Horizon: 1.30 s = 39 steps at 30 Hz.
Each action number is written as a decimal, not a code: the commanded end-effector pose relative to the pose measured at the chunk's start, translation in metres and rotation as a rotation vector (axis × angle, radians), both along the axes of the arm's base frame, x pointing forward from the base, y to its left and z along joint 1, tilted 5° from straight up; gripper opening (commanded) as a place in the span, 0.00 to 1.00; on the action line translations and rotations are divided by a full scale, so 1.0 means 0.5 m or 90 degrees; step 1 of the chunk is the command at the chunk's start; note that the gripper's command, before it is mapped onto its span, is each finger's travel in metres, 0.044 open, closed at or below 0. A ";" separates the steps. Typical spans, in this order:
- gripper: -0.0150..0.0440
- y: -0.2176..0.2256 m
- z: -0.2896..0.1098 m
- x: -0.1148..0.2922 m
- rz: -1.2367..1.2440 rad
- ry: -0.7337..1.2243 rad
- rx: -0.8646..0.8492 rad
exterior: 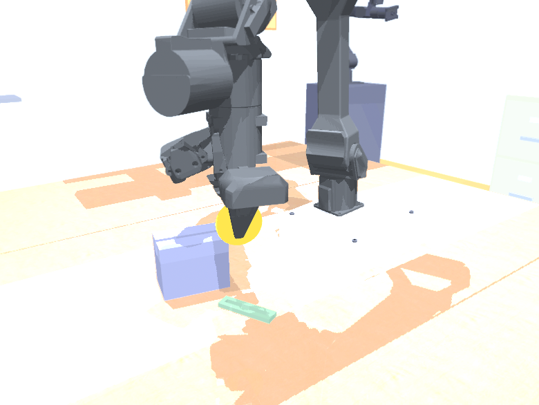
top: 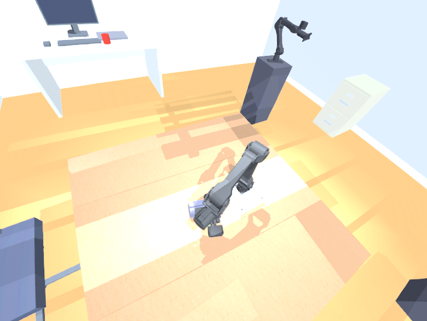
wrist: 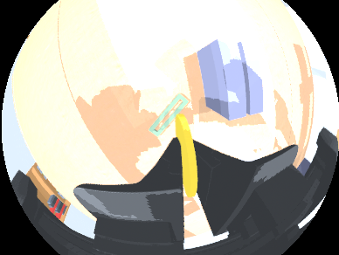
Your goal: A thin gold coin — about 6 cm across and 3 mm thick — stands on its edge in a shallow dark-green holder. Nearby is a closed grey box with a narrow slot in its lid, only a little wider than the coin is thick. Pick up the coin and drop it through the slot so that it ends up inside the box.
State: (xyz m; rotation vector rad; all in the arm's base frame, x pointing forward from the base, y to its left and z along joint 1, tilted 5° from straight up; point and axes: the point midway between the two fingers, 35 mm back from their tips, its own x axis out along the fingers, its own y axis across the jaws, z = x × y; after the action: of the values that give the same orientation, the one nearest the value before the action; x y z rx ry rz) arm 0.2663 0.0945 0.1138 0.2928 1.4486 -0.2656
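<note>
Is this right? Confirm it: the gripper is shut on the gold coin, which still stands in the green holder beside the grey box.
Not quite. The gripper is shut on the gold coin, but the coin is no longer in the green holder. The exterior view shows it lifted above the table, level with the top of the grey box, and the holder lying empty.

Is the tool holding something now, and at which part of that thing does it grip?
Yes. The tool is shut on the gold coin, pinching its two flat faces near the upper middle; the lower rim hangs free.
</note>
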 end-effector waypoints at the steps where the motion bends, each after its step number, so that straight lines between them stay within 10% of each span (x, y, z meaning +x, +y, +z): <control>1: 0.25 0.001 0.002 0.002 0.063 0.001 -0.003; 39: 0.25 -0.170 0.005 0.033 0.067 0.001 -0.009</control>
State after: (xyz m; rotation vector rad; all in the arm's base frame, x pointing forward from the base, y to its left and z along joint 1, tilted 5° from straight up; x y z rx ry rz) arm 0.2834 0.0155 0.1155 0.2031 1.4564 -0.1958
